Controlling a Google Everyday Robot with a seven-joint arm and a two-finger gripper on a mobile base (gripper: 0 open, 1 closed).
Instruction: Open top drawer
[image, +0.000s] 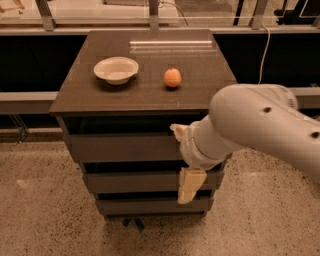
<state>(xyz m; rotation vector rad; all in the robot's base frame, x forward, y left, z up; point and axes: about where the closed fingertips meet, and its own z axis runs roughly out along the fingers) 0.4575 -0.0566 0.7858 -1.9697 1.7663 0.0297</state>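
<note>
Camera view: top drawer (122, 148) shut, just under tabletop (150, 95) front edge. Gripper (183, 158) at its right end, fingers (190, 185) spread. Stiff, handleless, prob heavy-ish; hook panel's top lip.
</note>
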